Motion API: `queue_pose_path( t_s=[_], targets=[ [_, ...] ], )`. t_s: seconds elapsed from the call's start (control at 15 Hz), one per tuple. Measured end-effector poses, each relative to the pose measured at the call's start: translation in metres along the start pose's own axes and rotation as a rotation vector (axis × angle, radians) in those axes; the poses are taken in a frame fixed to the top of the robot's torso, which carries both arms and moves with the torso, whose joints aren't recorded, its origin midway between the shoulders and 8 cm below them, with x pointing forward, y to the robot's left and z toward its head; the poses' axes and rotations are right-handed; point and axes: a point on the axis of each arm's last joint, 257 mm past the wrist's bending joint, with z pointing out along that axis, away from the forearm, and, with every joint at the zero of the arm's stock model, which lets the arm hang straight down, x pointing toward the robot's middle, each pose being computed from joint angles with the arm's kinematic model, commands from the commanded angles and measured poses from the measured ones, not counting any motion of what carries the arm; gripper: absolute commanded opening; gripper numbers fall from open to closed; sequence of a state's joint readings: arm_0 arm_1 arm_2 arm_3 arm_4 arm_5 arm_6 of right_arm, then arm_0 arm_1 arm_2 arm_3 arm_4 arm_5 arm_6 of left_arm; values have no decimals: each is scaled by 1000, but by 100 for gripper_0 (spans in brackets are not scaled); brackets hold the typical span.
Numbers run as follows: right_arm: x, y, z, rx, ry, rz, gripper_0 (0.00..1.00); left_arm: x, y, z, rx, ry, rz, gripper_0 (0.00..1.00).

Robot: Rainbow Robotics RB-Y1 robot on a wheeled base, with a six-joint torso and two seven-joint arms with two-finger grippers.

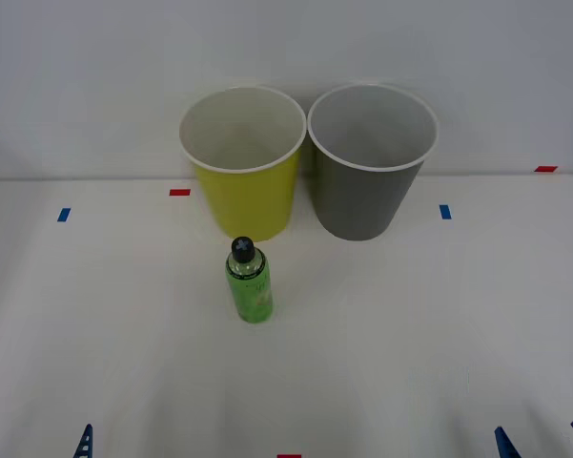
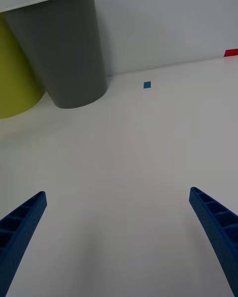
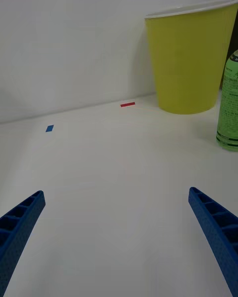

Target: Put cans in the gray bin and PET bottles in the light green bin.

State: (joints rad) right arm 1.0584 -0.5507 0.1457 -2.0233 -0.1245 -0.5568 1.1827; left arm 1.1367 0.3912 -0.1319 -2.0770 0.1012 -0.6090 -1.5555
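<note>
A small clear PET bottle (image 1: 250, 281) with a green label and black cap stands upright on the white table, just in front of the light green bin (image 1: 242, 162). The gray bin (image 1: 370, 159) stands right beside it, to its right. Both bins are upright at the back of the table. My left gripper (image 1: 36, 436) is open above the table at the near left edge, well short of the bottle (image 3: 229, 108). My right gripper (image 1: 542, 437) is open at the near right edge, with the gray bin (image 2: 64, 49) far ahead of it. No cans are in view.
Small blue tape marks (image 1: 64, 215) (image 1: 444, 212) and red ones (image 1: 179, 192) (image 1: 545, 169) lie flat on the table (image 1: 410, 324). A plain wall rises behind the bins.
</note>
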Motion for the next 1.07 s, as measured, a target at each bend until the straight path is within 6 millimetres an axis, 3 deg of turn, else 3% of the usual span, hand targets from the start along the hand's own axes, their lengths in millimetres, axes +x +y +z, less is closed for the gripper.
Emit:
queue_pose_path(
  t_s=[1.07],
  targets=[
    [0, 0, 0, 0, 0, 0, 100, 0, 0, 0, 0, 0, 0, 100]
  ],
)
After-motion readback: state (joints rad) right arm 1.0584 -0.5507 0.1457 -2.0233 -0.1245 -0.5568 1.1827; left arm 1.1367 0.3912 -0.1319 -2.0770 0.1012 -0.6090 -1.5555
